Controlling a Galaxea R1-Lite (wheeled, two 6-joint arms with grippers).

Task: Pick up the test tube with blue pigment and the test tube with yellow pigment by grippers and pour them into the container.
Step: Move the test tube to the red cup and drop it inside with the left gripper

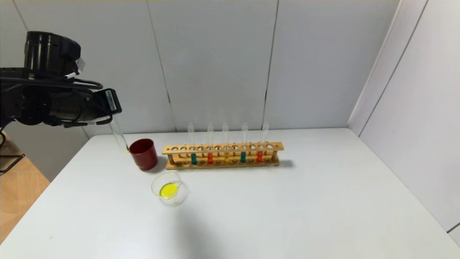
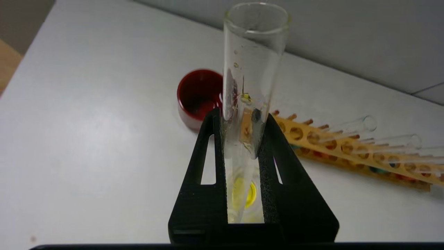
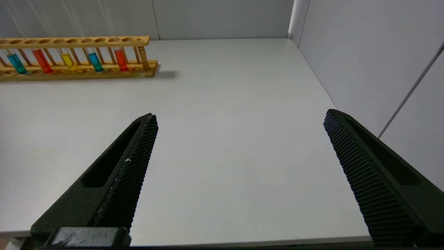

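My left gripper is shut on a clear test tube that holds only yellow drops. In the head view this tube hangs at a slant, above the table's far left, just left of the red cup. The container, a low clear glass dish, holds bright yellow liquid and stands in front of the cup. It shows between my fingers in the left wrist view. Two blue-teal tubes stand in the wooden rack. My right gripper is open and empty over bare table, off to the right of the rack.
The dark red cup stands beside the rack's left end. The rack also holds two red tubes and a duller yellow one. Walls close the back and right.
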